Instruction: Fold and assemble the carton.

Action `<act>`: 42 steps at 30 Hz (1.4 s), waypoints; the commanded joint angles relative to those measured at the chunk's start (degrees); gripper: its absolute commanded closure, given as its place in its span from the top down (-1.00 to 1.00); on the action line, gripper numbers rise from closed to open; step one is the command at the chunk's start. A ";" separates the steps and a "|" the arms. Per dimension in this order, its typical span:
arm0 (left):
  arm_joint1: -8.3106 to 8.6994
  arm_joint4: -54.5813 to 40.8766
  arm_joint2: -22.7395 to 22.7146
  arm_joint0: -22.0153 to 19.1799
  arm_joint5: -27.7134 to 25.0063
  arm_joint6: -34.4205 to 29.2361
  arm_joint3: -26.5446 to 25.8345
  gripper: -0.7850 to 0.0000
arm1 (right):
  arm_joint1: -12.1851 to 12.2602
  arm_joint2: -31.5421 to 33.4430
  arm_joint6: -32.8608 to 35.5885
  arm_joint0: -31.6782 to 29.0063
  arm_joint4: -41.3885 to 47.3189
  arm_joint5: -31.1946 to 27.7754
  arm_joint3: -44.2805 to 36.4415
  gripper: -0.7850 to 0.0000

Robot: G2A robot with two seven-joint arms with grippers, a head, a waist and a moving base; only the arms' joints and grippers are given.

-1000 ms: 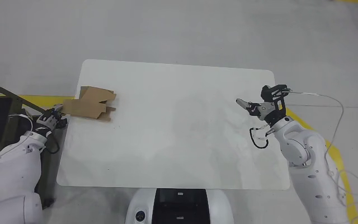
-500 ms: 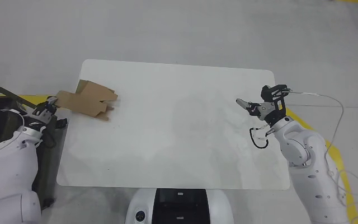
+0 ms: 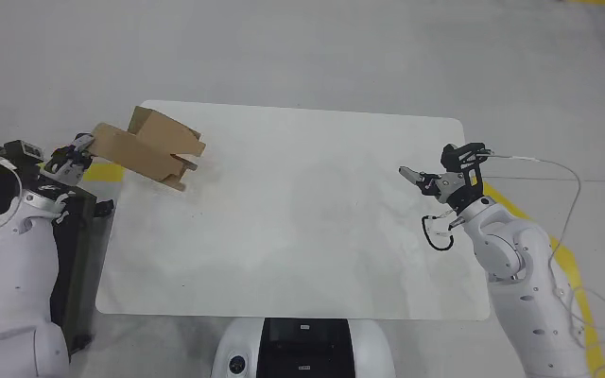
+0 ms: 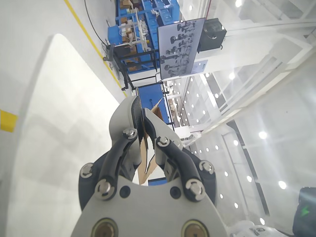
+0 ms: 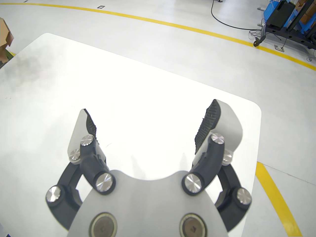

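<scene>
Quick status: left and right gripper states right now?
Left gripper: shut on the carton.
Right gripper: open, holding nothing.

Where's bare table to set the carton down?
The table is bare across its middle and whole near edge, between the carton and the right pincer. Crowded only at the far-left corner, where the left pincer holds the carton, and by the right edge, under the open right pincer.

Glossy white shells cover both arms (image 3: 515, 265). The left pincer (image 4: 141, 110) and right pincer (image 5: 150, 109) have pale grey fingers (image 5: 229, 122), black ribbed pads (image 5: 208, 117), black linkages (image 5: 209, 156) and silver screws (image 5: 105, 182). A thin black cable (image 3: 435, 233) loops beside the right wrist.
</scene>
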 commanded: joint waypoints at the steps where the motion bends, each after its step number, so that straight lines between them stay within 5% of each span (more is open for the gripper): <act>1: -0.21 -0.45 0.64 -0.01 0.52 -0.05 -3.22 -1.00 | 0.00 0.00 0.00 0.00 0.00 0.00 0.00 1.00; 17: -4.04 1.54 16.23 -9.72 4.59 -0.71 -11.31 -1.00 | 0.00 0.00 0.00 0.00 0.00 0.00 0.00 1.00; 42: -12.87 -3.23 37.29 -26.96 2.64 -6.96 0.14 -1.00 | 0.00 0.00 0.00 0.00 0.00 0.00 0.00 1.00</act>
